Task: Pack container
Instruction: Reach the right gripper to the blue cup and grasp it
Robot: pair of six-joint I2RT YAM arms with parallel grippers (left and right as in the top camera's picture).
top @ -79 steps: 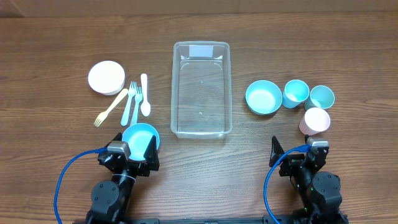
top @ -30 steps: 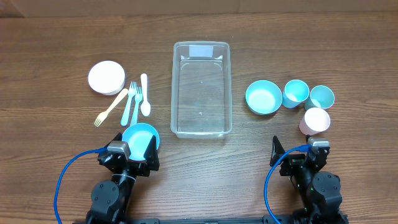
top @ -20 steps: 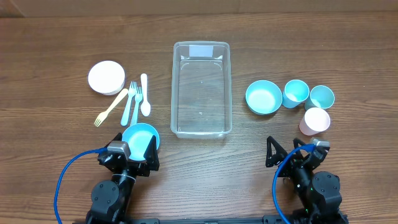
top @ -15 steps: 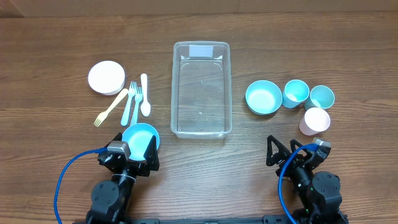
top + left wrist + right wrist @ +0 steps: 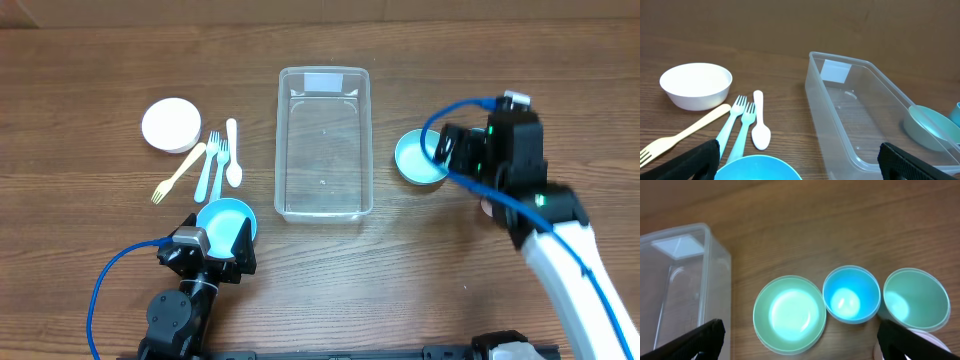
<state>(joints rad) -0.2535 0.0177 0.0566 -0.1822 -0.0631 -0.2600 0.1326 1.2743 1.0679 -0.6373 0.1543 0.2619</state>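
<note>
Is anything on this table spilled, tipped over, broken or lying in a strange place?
Nothing stands out. The container stands upright and empty. The white bowl, the blue bowls and the cups in view sit open side up. The cutlery lies flat on the wood, and nothing is spilled.

Left arm (image 5: 185, 305) and right arm (image 5: 512, 150) are black, each with a blue cable (image 5: 103, 285); the right has a white link (image 5: 565, 270); left gripper (image 5: 802, 162) and right gripper (image 5: 800, 340) show black fingers (image 5: 695, 160)
</note>
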